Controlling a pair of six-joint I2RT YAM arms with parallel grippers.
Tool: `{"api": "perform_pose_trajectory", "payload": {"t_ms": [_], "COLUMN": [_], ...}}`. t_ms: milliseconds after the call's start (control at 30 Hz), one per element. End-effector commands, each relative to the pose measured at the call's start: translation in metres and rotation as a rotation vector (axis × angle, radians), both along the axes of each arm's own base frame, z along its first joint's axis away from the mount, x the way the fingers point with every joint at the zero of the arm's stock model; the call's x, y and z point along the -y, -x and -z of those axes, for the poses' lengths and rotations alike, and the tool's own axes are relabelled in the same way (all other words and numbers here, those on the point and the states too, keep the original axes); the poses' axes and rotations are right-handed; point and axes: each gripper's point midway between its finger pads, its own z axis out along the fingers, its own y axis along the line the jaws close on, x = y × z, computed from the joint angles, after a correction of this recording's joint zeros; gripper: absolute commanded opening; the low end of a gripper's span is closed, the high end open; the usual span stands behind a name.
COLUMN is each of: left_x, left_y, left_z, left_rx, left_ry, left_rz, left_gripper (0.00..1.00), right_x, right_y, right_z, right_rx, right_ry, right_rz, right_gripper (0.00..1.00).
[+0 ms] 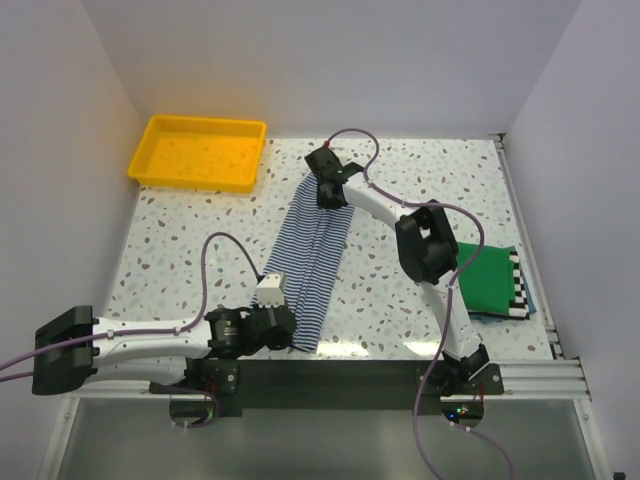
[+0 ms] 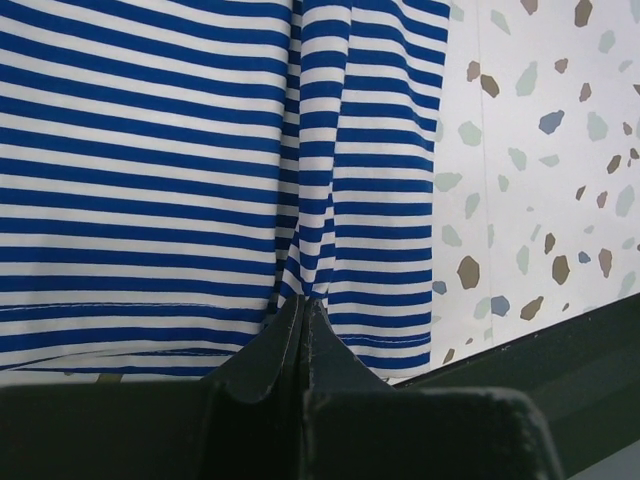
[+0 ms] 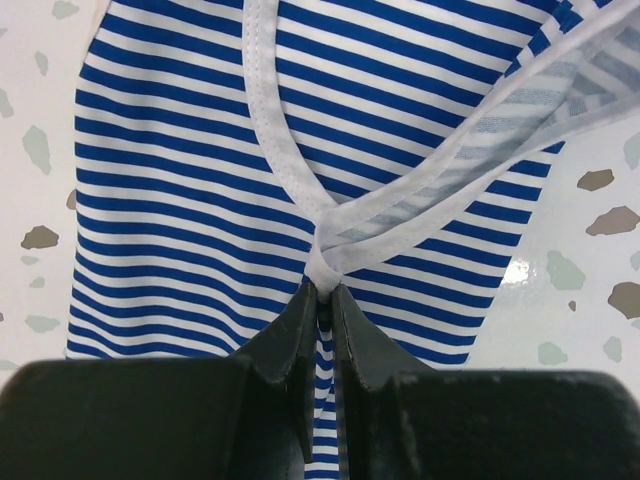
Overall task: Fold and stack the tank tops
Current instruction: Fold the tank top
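Speckled table (image 1: 190, 240), white walls (image 1: 350, 60), yellow tray (image 1: 198, 152) far-left. Mid-table lies the blue-striped top (image 1: 312, 265); left gripper (image 2: 303, 305) pinches its near hem, right gripper (image 3: 322, 290) pinches the far strap. Green top (image 1: 485, 280) folded at right.

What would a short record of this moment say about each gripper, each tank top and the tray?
left gripper: shut on the near hem of the blue-and-white striped top
right gripper: shut on the same top's white-edged straps at its far end
blue-and-white striped top: narrow lengthwise strip mid-table, held at both ends
green top: folded, near the right edge of the table, lying on the black-and-white striped top
black-and-white striped top: under the green one, only its right edge showing
yellow tray: far left corner
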Motion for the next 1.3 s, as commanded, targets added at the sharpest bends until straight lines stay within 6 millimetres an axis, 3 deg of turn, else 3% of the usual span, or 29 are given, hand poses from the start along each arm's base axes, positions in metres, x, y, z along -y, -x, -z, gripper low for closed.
{"api": "perform_pose_trajectory", "payload": {"t_ms": [0,167,333,400,500,633,667,733,767,833,867,900,933,1067,1200,1233,1267], "left_x": [-0.013,-0.018,-0.017,-0.016,-0.013,-0.011,-0.006,-0.007,-0.005,-0.008,-0.008,-0.014,-0.015,-0.02,-0.025,-0.024,-0.025], "left_y": [-0.003,-0.001,0.0,-0.001,-0.004,-0.01,-0.013,-0.016,-0.019,-0.025,-0.028,-0.036,-0.041,-0.06,-0.074,-0.076,-0.076], "left_z": [0.002,0.008,0.011,0.008,0.0,-0.016,-0.025,-0.034,-0.043,-0.052,-0.056,-0.056,-0.055,-0.04,-0.017,-0.013,-0.007], "left_rx": [0.003,-0.005,-0.014,-0.006,0.014,0.048,0.058,0.077,0.09,0.116,0.126,0.124,0.132,0.109,0.072,0.067,0.058], "left_ry": [-0.026,-0.045,-0.058,-0.054,-0.044,-0.042,-0.029,-0.037,-0.028,-0.03,-0.034,-0.045,-0.058,-0.055,-0.128,-0.128,-0.137], "left_rz": [-0.053,-0.065,-0.054,-0.048,-0.047,-0.046,-0.048,-0.056,-0.061,-0.08,-0.082,-0.106,-0.095,-0.073,-0.058,-0.056,-0.05], "left_gripper": [0.0,0.0,0.0,0.05,0.16,0.32,0.35,0.38,0.42,0.43,0.43,0.42,0.4,0.37,0.33,0.31,0.28], "right_x": [-0.007,-0.015,-0.022,-0.024,-0.024,-0.018,-0.016,-0.011,-0.008,-0.01,-0.008,-0.011,-0.015,-0.025,-0.031,-0.034,-0.033], "right_y": [-0.017,-0.019,-0.019,-0.019,-0.022,-0.02,-0.019,-0.012,-0.009,-0.002,0.008,0.011,0.019,0.029,0.028,0.023,0.024], "right_z": [-0.035,-0.032,-0.028,-0.027,-0.037,-0.054,-0.069,-0.07,-0.084,-0.089,-0.076,-0.079,-0.07,-0.042,-0.013,-0.015,0.0], "right_rx": [0.093,0.095,0.105,0.113,0.132,0.16,0.182,0.181,0.201,0.208,0.181,0.19,0.172,0.116,0.07,0.077,0.053], "right_ry": [-0.045,-0.053,-0.082,-0.085,-0.087,-0.083,-0.095,-0.094,-0.11,-0.142,-0.13,-0.149,-0.141,-0.119,-0.103,-0.101,-0.08], "right_rz": [0.032,0.021,-0.002,-0.012,-0.024,-0.016,-0.012,-0.006,-0.001,-0.008,-0.012,-0.017,-0.03,-0.05,-0.047,-0.043,-0.041], "right_gripper": [0.1,0.13,0.31,0.4,0.44,0.45,0.45,0.46,0.45,0.43,0.41,0.4,0.38,0.34,0.21,0.18,0.14]}}
